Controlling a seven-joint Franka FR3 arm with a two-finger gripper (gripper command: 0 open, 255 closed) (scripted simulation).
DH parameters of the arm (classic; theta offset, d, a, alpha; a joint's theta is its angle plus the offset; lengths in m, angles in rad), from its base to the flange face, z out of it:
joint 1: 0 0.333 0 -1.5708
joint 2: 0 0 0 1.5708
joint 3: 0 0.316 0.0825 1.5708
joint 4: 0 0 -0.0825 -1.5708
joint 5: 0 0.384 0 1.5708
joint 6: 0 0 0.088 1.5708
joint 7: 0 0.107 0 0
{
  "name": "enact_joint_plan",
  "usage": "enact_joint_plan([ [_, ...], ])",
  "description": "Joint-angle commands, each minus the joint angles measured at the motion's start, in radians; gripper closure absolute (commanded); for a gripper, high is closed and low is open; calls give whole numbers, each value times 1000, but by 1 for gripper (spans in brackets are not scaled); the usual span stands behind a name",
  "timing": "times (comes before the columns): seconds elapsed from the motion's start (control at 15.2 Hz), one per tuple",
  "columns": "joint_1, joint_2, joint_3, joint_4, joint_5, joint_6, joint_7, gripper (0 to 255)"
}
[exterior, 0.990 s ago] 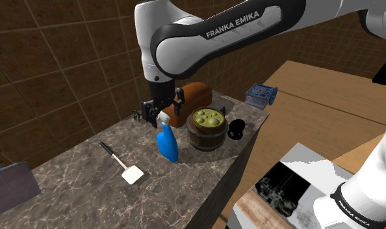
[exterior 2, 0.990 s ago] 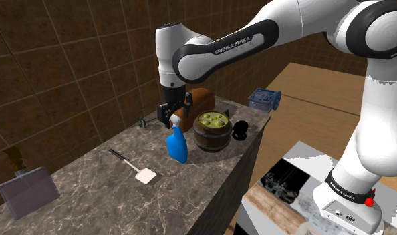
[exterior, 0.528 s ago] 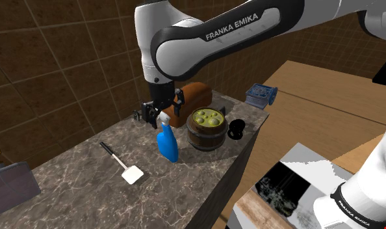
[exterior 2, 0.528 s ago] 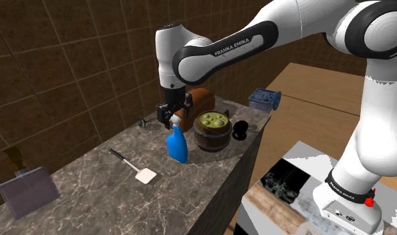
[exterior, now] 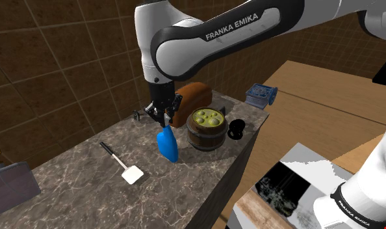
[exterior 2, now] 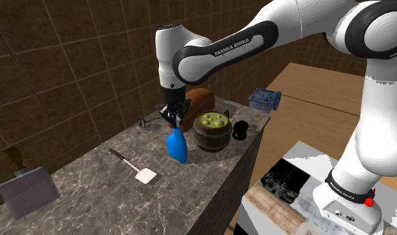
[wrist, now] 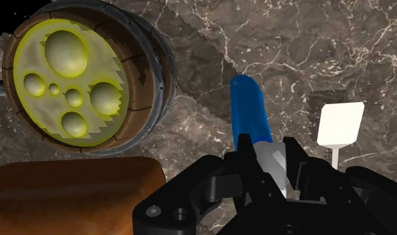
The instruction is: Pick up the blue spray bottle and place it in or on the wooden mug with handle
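gripper (exterior: 162, 117): comes straight down from above, fingers closed on the bottle's grey head.
bottle (exterior: 167, 144): blue and upright, long axis vertical, directly under the hand. Its base seems to rest on the counter (exterior: 75, 188).
mug (exterior: 207, 128): wooden, just beside the bottle, toward the shoulder view's right.
mug contents: yellow-green fill with round blobs, up near the rim, so the bottle probably goes on it, not in.
coming move: lift, then a short shift sideways over the mug.
close by: loaf (exterior: 193, 99) behind the mug.
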Motion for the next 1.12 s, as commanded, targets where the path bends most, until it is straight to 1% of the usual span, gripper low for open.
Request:
enact_joint_plan([
  [0.0, 0, 0, 0, 0, 0, 0, 0, 255],
  [0.07, 0, 0, 0, 0, 0, 0, 0, 255],
  [1.06, 2, -35, 8, 155, 19, -188, -12, 255],
])
